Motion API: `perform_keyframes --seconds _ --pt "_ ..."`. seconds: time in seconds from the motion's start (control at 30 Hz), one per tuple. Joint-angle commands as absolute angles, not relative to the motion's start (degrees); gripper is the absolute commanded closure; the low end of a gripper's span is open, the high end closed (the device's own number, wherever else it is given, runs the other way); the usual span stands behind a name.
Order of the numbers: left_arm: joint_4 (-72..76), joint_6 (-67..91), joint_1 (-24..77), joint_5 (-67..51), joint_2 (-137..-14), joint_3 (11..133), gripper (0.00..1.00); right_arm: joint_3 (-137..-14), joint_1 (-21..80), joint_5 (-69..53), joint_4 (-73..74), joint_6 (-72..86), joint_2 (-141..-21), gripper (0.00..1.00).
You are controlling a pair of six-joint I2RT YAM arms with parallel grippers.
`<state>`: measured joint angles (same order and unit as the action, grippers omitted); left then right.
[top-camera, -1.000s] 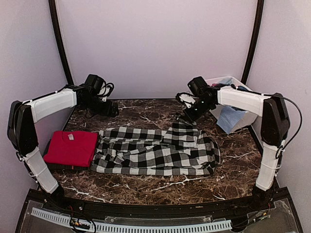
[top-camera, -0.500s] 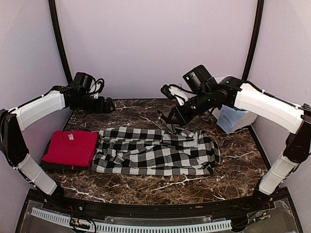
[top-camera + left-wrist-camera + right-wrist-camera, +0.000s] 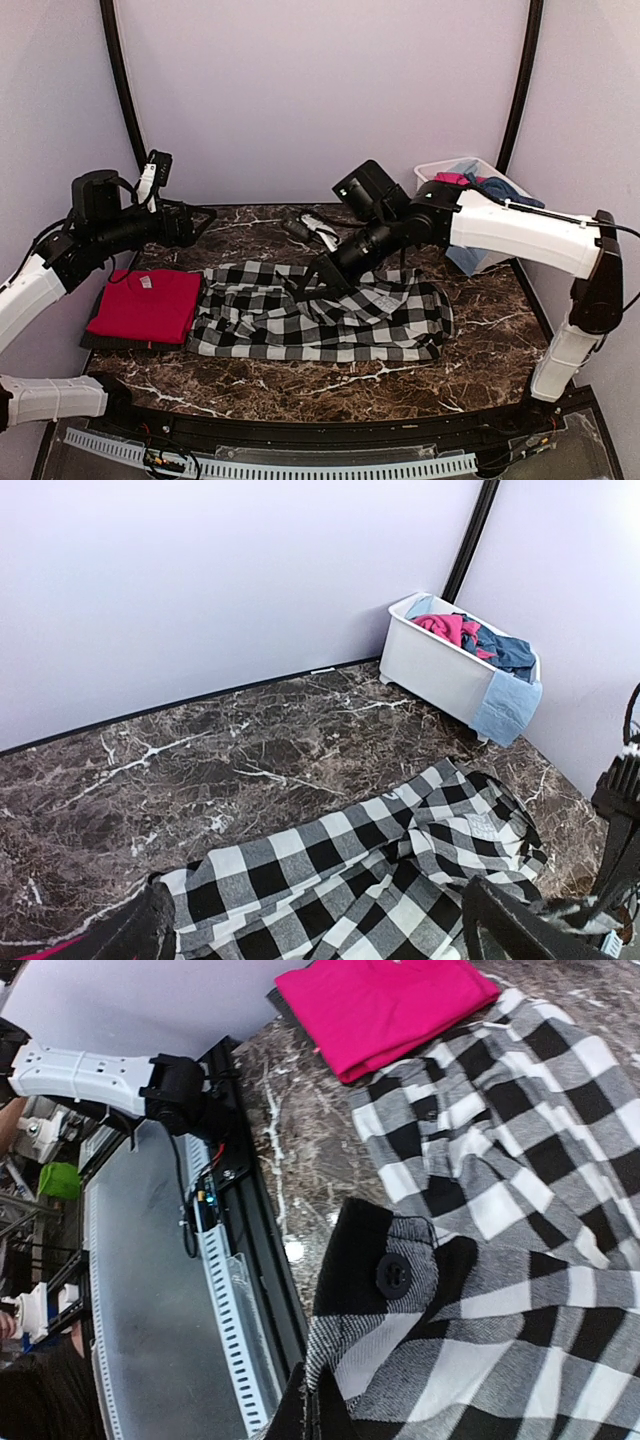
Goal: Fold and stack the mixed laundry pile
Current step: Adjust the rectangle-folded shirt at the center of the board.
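Right gripper [image 3: 316, 280] pinched sleeve cuff of checked garment [image 3: 320, 322] above marble table [image 3: 300, 385]; left gripper [image 3: 203, 214] hung wide open, empty, beyond folded red tee [image 3: 145, 305] at left.

Robot lab booth — blank walls [image 3: 320, 90], marble tabletop [image 3: 300, 385]

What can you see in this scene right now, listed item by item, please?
checked garment: one, black and white, spread mid-table
red tee: one, red, folded, table's left
tub: one, white, far right corner
clothes in tub: several, pink and blue, heaped inside
draped cloth: one, light blue, over the tub's front
table: one, dark marble
left gripper: one, black, open, far left
right gripper: one, black, shut on the checked garment
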<state>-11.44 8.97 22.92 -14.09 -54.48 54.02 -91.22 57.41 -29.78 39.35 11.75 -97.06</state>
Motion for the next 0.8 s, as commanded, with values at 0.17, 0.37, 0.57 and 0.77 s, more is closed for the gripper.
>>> perform_keyframes --seconds 0.17,0.37,0.57,0.77 --pt "-12.5 1.4 26.0 -10.9 -49.6 49.3 0.02 -99.0 58.4 -36.8 37.9 8.5 -105.8 1.0" --pt "-11.1 -1.4 27.7 -12.8 -49.3 47.6 0.05 -92.3 58.8 -42.3 39.8 5.3 -102.2 1.0" --pt "-10.6 -2.8 28.9 -11.0 -52.1 48.2 0.06 -77.4 58.4 -37.1 39.0 8.8 -85.6 1.0" --pt "-9.1 -3.5 29.8 -11.3 -54.1 49.0 0.07 -69.1 57.9 -30.3 41.3 14.2 -71.4 1.0"
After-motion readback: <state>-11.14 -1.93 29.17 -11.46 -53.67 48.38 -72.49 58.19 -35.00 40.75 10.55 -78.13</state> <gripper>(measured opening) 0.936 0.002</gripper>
